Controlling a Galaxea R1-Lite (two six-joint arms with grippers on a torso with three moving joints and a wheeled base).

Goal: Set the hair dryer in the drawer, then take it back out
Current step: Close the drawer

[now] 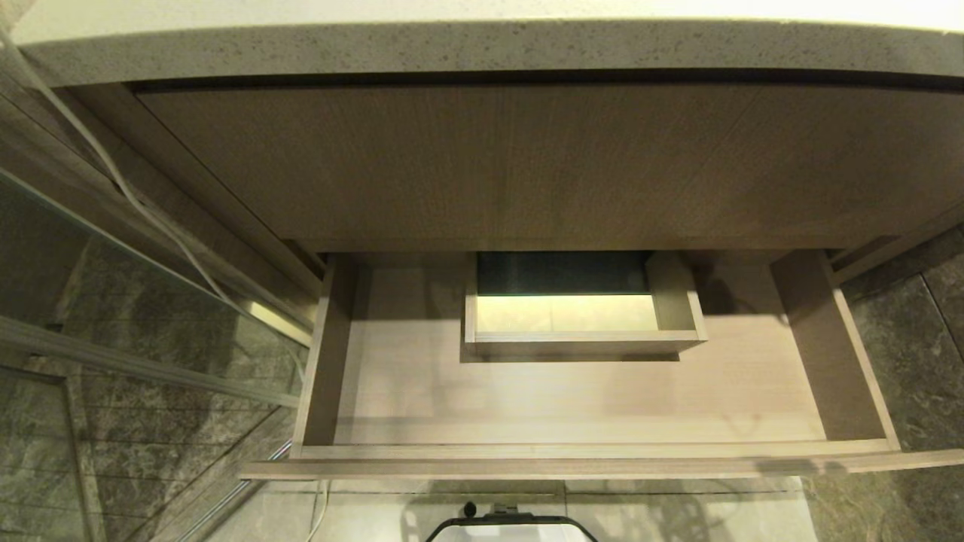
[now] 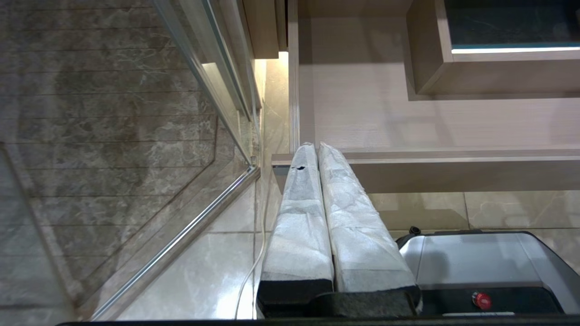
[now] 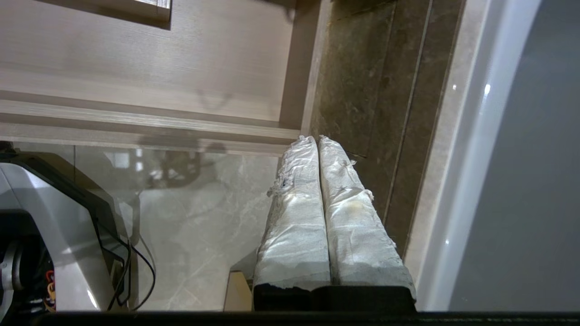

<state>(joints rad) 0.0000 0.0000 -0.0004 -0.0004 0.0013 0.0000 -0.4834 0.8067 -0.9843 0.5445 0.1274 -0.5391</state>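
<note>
Looking down from the head view, the wide shallow drawer of pale beige wood-grain laminate (image 1: 572,399) stands pulled open in the lower half of the frame, under the speckled stone bench top (image 1: 482,45), with a boxed rectangular cut-out (image 1: 584,316) at its middle back. Its floor is bare, and the hair dryer appears in no view, so I cannot tell where it is. I judge that either the putting-in has not begun or the dryer is already taken out; the pictures do not settle this. The next move would call for finding the dryer first. The left tool (image 2: 316,146) is closed, its white-wrapped fingers (image 2: 299,217) pressed together and empty near the drawer's front corner. The right tool (image 3: 316,138) is also closed on nothing, above the pale floor tiles (image 3: 204,226).
</note>
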